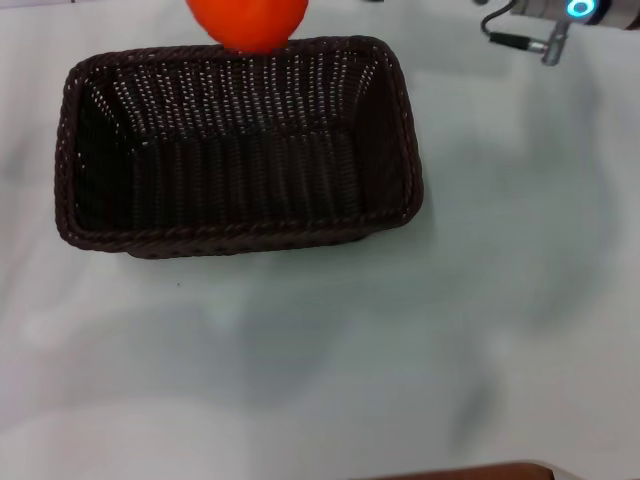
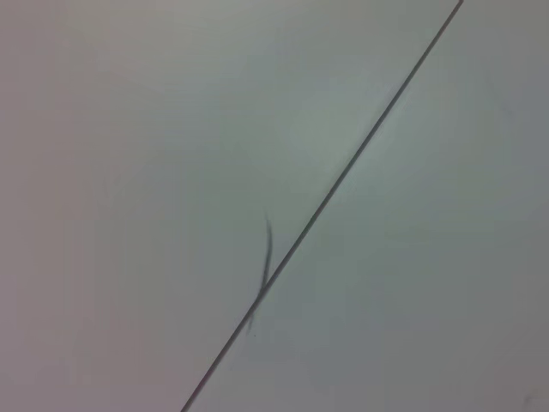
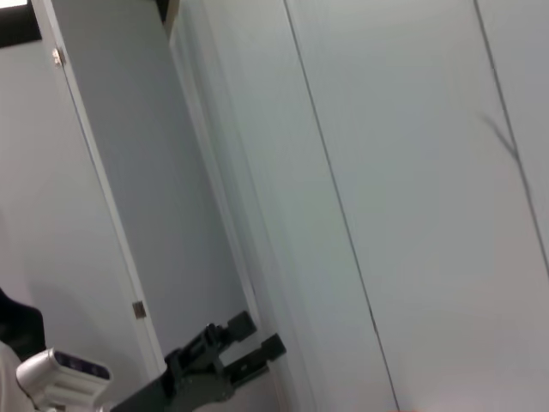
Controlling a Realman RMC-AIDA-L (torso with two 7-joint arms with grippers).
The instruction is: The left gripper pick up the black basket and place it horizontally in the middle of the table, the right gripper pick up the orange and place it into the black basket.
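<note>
The black basket (image 1: 238,150) lies lengthwise across the white table (image 1: 400,360), left of centre, and holds nothing. The orange (image 1: 248,22) is at the basket's far rim and overlaps it a little. The frame's top edge cuts the orange off, and I cannot tell what it rests on. Only a part of my right arm (image 1: 545,25) shows, at the far right, well apart from the orange; its gripper is out of view. The left gripper (image 3: 256,336) shows far off in the right wrist view, with its fingers apart and empty.
The left wrist view shows only a pale panel with a dark seam (image 2: 343,172). The right wrist view shows wall panels and a door frame (image 3: 94,180). A brown edge (image 1: 470,472) sits at the table's near side.
</note>
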